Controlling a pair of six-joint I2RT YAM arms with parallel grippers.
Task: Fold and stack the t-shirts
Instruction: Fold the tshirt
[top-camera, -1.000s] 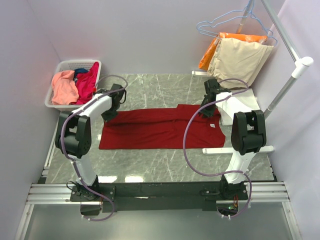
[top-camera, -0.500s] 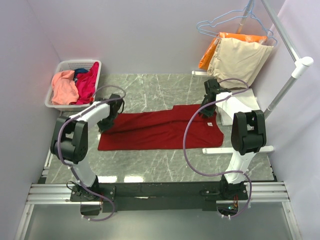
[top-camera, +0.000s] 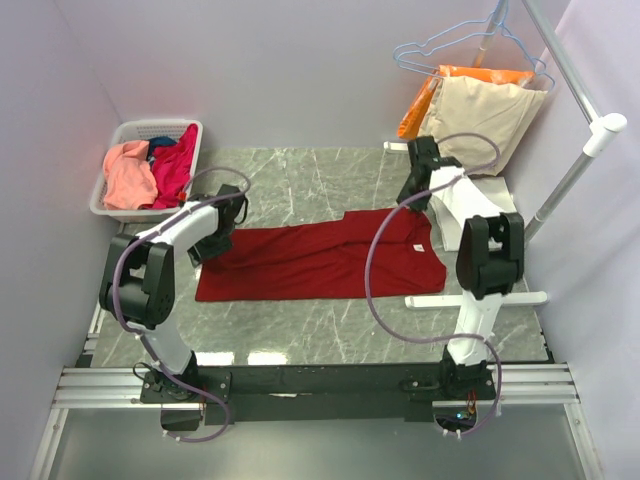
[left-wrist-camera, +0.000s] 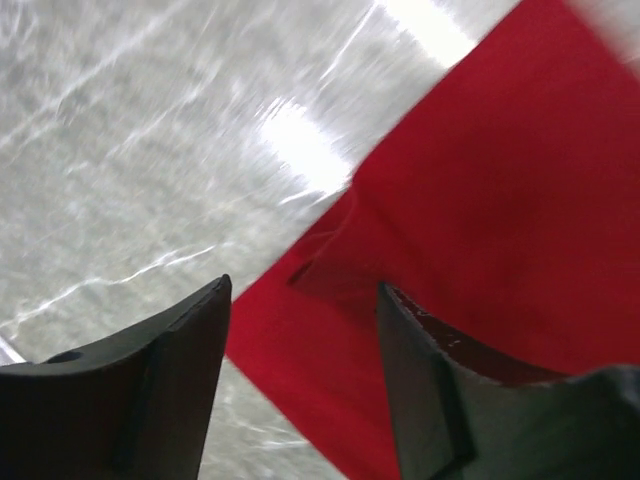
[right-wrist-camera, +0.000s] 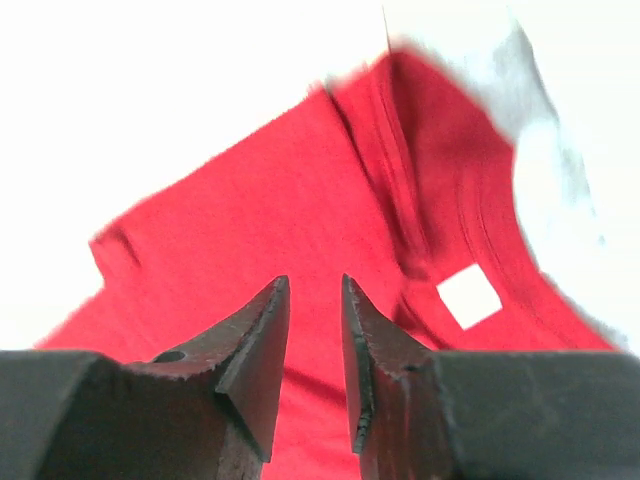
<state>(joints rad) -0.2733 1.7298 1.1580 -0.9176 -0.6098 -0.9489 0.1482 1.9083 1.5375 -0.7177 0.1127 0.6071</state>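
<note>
A dark red t-shirt (top-camera: 320, 260) lies flat on the marble table (top-camera: 300, 180), folded lengthwise into a long band with its collar at the right. My left gripper (top-camera: 212, 245) hovers open over the band's far left corner. In the left wrist view the red cloth (left-wrist-camera: 500, 200) lies beneath the left gripper (left-wrist-camera: 302, 283), and nothing is between the jaws. My right gripper (top-camera: 410, 195) is raised above the collar end. The right wrist view shows that gripper (right-wrist-camera: 314, 279) open by a narrow gap, empty, over the red cloth (right-wrist-camera: 250, 200) and its white label (right-wrist-camera: 470, 297).
At the back left, a white basket (top-camera: 160, 123) holds salmon-pink (top-camera: 128, 172), magenta (top-camera: 175, 165) and blue (top-camera: 160, 143) t-shirts. Orange (top-camera: 420, 105) and beige (top-camera: 485, 120) garments hang on wire hangers at the back right. A white rack pole (top-camera: 575, 170) and a white pile (top-camera: 480, 205) stand beside the collar.
My left gripper let go of the shirt's left end and opened. My right gripper released the collar end, widened a little and lifted toward the back. The shirt settled flat.
</note>
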